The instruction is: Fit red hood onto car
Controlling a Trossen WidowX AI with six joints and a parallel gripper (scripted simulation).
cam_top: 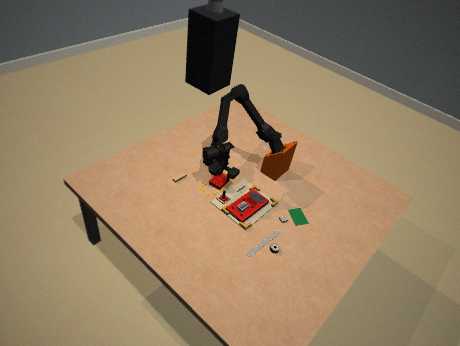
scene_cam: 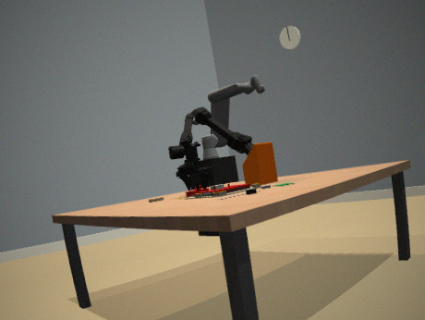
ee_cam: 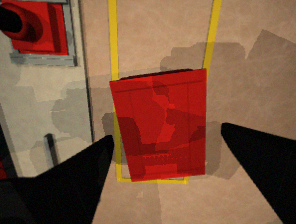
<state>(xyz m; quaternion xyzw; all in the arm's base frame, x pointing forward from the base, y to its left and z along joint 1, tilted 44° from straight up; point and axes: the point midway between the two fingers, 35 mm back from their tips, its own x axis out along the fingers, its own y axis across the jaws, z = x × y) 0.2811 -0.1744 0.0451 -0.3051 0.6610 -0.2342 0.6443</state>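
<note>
Straddling the hood (cam_top: 218,181) (ee_cam: 162,125), my fingers (cam_top: 225,176) stand spread at its three and nine o'clock sides, wrist view; grasping is in hand, next requiring level lowering, then closure.

Matt red hood (cam_top: 218,180) (ee_cam: 162,125), wood-edged table (cam_top: 150,225) (scene_cam: 152,222)

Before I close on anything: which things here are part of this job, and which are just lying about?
Job:
- red flat-roofed hood
- red car chassis
- grey engine block

Lying about:
- flat green rectangle
- long grey strip
- orange block
</note>
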